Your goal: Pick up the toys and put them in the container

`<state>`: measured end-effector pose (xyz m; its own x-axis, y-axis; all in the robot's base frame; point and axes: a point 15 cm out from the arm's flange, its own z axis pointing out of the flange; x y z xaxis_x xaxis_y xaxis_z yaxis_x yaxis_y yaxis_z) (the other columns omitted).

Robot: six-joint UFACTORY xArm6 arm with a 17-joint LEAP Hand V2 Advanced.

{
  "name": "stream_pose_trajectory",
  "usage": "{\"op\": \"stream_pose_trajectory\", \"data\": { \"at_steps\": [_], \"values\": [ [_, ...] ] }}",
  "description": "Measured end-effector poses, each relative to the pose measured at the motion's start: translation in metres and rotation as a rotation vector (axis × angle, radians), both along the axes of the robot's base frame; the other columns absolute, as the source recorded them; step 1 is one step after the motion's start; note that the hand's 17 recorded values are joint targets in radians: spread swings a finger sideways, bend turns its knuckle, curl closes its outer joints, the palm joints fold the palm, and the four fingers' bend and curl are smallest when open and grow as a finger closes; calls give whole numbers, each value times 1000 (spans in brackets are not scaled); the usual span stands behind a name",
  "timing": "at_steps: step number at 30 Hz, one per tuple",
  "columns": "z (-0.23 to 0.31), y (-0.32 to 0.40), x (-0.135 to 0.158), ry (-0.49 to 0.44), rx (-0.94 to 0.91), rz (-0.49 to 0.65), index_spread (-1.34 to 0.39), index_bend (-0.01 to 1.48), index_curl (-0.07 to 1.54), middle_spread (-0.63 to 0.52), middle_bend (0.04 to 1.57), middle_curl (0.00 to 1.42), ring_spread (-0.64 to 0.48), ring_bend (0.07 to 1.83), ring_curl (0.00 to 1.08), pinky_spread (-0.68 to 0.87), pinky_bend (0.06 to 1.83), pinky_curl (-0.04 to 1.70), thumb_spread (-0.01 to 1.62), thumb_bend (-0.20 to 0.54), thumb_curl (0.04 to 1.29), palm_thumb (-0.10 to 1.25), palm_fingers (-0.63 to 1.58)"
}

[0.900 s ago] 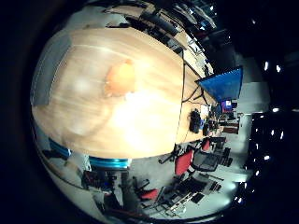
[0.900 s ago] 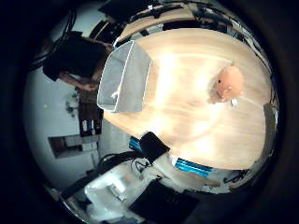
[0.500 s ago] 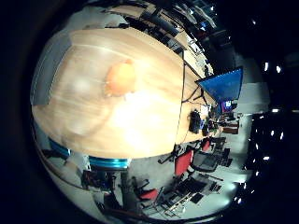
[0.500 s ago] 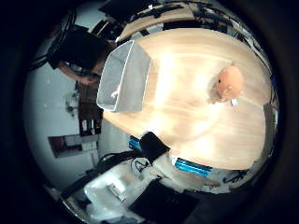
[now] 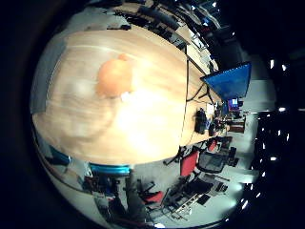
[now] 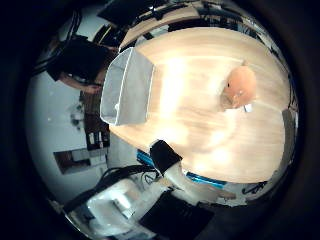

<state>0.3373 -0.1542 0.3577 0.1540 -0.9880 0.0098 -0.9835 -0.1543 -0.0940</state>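
An orange soft toy [image 5: 116,76] lies on the light wooden table [image 5: 143,119]. It also shows in the right thumb side palm view [image 6: 238,86], towards one end of the table. A grey, opaque container [image 6: 127,86] stands on the table's other end, away from the toy. The hand is high above the table. A white and black part of the hand or arm [image 6: 150,185] shows at the edge of the right thumb side palm view.
A small white object [image 6: 247,106] lies on the table beside the toy. A person in dark clothes [image 6: 82,62] stands just beyond the container. Red chairs [image 5: 191,167] and a blue screen [image 5: 229,84] stand past the table's edge.
Both views have shifted a little, so the hand has moved over the table. The toy and the container lie where they were.
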Motion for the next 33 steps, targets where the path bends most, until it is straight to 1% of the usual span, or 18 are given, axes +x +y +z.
{"op": "stream_pose_trajectory", "data": {
  "at_steps": [9,16,21,26,33],
  "values": [
    [-25,-23,51,59,39,-18,-459,151,283,-157,253,360,-122,588,204,319,827,80,943,-30,291,207,296],
    [-75,-36,81,149,85,-32,-448,153,275,-147,262,364,-105,589,207,319,845,82,942,-29,290,214,259],
    [-118,-41,90,209,113,-43,-443,155,275,-137,263,365,-100,585,208,317,853,84,943,-29,292,221,246],
    [-143,-52,100,245,123,-52,-441,157,274,-130,258,365,-92,581,209,317,862,87,943,-30,293,221,229],
    [-175,-61,95,301,147,-69,-431,154,274,-117,253,364,-82,580,212,313,877,90,929,-27,295,236,215]
  ]
}}
